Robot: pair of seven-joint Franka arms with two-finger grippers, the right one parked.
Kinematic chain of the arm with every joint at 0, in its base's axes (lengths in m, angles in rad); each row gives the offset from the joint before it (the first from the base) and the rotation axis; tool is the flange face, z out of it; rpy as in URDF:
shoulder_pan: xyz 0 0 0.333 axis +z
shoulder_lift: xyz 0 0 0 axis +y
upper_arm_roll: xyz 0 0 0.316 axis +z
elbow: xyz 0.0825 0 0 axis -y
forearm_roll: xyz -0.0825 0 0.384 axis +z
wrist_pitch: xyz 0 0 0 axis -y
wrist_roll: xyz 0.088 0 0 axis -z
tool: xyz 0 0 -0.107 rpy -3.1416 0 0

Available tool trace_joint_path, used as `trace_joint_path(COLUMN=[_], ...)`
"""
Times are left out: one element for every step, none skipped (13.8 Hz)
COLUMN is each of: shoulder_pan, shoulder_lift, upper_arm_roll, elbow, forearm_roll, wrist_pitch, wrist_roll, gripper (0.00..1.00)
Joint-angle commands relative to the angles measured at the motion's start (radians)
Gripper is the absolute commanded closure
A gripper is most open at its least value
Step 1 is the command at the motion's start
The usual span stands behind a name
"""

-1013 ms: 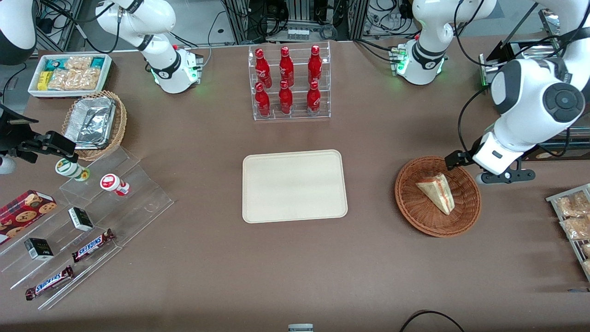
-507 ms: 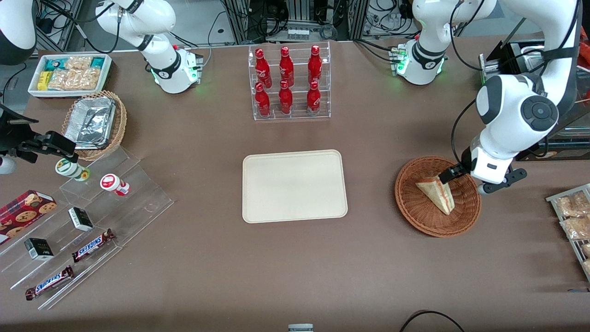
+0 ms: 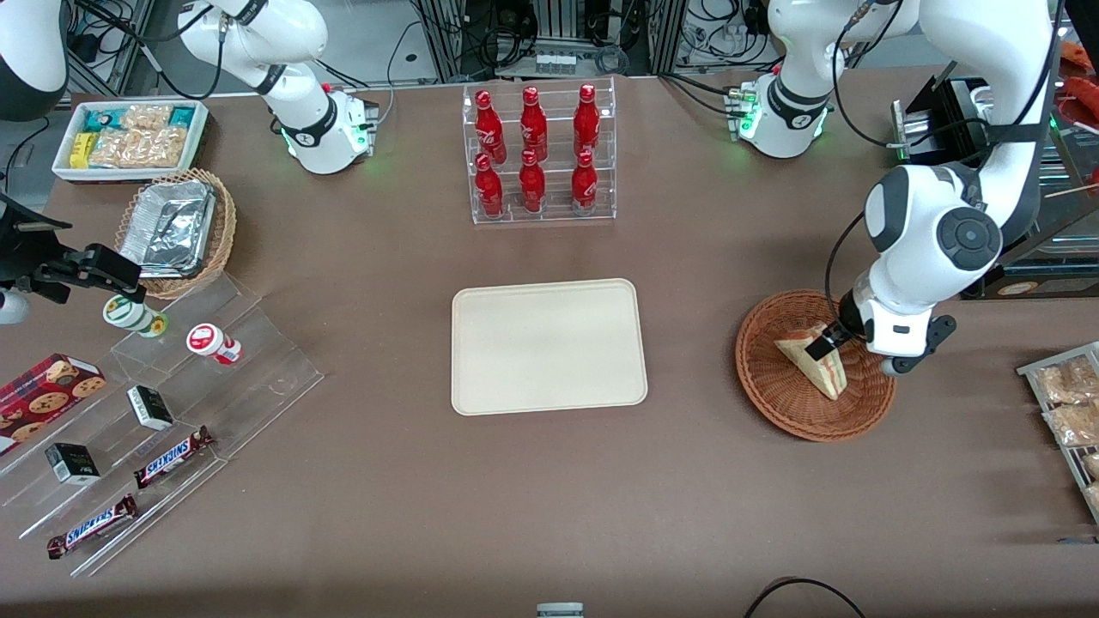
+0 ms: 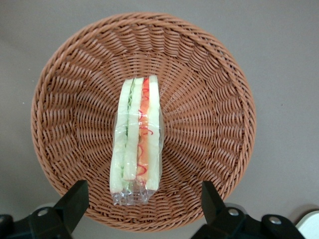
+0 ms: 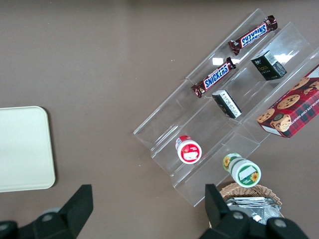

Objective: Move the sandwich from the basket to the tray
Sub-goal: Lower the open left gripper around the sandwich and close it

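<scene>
The sandwich (image 3: 811,362), a pale wedge in clear wrap with red and green filling, lies in the round reddish-brown basket (image 3: 777,402) toward the working arm's end of the table. It also shows in the left wrist view (image 4: 136,134), lying in the middle of the basket (image 4: 209,99). My gripper (image 3: 837,342) hangs open well above the basket, over the sandwich's wide end; its fingers (image 4: 75,199) stand wide apart and hold nothing. The cream tray (image 3: 548,346) lies bare at the table's middle, apart from the basket.
A clear rack of red bottles (image 3: 537,154) stands farther from the camera than the tray. Bagged pastries (image 3: 1065,403) lie at the working arm's table edge. Clear stepped shelves with snacks (image 3: 154,412), a tan foil basket (image 3: 176,227) and a white bin (image 3: 129,137) are at the parked arm's end.
My gripper has come down toward the sandwich. The sandwich and basket have not moved.
</scene>
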Motion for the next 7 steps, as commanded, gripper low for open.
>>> trace_joint_path(shoulder_pan=[-0.004,-0.004,-0.001,0.002,0.003,0.003,0.003], shoulder_lift=[0.009,0.009,0.003,0.001,0.004,0.01,0.018], upper_arm_roll=[0.002,0.002,0.003,0.003,0.003,0.005,0.005], elbow=[-0.006,-0.013,-0.029,-0.035,-0.038,-0.037,-0.037], forearm_roll=[0.018,0.016,0.016,0.018,0.016,0.016,0.016], wrist_pitch=[0.011,0.008,0.008,0.008,0.014,0.019,0.025], wrist_roll=[0.043,0.088,0.125,0.141,0.141,0.14,0.138], gripper=[0.0,0.0,0.0,0.0,0.0,0.0,0.0])
